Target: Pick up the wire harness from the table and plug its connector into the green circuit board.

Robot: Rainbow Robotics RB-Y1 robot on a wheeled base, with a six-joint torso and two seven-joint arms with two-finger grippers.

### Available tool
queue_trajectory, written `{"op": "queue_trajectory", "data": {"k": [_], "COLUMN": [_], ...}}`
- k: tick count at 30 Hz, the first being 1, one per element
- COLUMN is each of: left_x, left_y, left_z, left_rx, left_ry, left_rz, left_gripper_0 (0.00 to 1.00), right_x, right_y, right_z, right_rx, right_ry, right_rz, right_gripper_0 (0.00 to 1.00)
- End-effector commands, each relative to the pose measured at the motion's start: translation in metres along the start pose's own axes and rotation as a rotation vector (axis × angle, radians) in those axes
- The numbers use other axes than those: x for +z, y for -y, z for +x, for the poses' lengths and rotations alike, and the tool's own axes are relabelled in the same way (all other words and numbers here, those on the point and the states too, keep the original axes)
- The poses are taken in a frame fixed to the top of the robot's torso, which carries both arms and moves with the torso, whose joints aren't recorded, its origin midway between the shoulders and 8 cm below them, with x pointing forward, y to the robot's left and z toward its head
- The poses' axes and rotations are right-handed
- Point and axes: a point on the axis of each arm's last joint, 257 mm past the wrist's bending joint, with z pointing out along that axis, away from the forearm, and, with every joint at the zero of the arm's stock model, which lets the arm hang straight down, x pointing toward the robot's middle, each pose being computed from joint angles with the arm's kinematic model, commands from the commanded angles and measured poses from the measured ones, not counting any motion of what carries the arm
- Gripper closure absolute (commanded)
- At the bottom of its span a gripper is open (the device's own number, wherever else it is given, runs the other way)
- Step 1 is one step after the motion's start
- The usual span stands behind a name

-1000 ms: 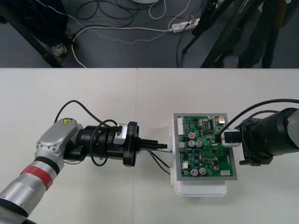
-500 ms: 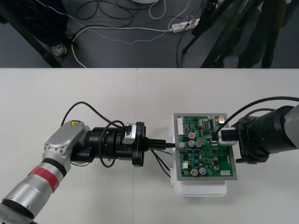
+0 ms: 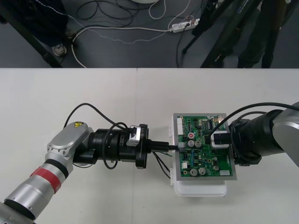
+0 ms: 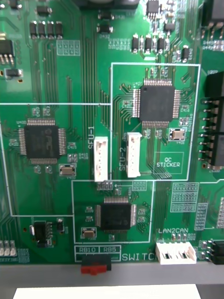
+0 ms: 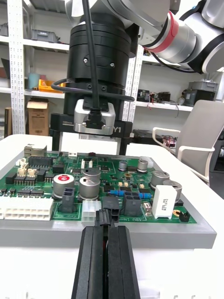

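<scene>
The green circuit board (image 3: 201, 154) sits on its white base (image 3: 201, 189) right of the table's middle. My left gripper (image 3: 173, 146) reaches in level from the left, shut on the harness's black plug (image 5: 108, 216). The plug's tip meets a black connector (image 5: 111, 202) at the board's left edge; whether it is seated I cannot tell. The harness wires (image 3: 161, 163) trail down behind the fingers (image 5: 91, 261). My right gripper (image 3: 219, 139) hovers over the board's right half, looking close down on the board (image 4: 70, 84). In the left wrist view it stands as the other gripper (image 5: 95, 122) beyond the board (image 5: 42, 175).
Tall capacitors (image 5: 88, 184) and a white relay block (image 5: 163, 201) stand on the board just past the plug. A white multi-pin header (image 5: 25, 208) lines the same board edge beside the left gripper. Bare table (image 3: 93, 93) lies to the left of the board and behind it.
My left gripper has moved right with the harness, bringing the plug up to the board's left edge. The right gripper has shifted left, further over the board.
</scene>
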Motion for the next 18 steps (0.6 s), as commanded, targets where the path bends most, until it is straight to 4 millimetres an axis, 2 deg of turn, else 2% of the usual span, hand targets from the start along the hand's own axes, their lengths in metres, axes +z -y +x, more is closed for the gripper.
{"op": "queue_trajectory", "data": {"k": [1,18], "left_x": [0.0224,0.0257], "left_y": [-0.0103,-0.0044], "left_z": [-0.0171,-0.0151], "left_rx": [0.094,0.118], "left_ry": [0.030,0.027], "left_rz": [0.012,0.030], "left_gripper_0": [1.00,1.00], "right_x": [-0.0064,-0.0078], "right_y": [0.0109,0.0080], "right_z": [-0.0265,-0.0252], "right_rx": [-0.036,-0.065], "right_ry": [0.037,0.041], "right_rz": [0.036,0.024], "right_gripper_0": [0.00,0.00]}}
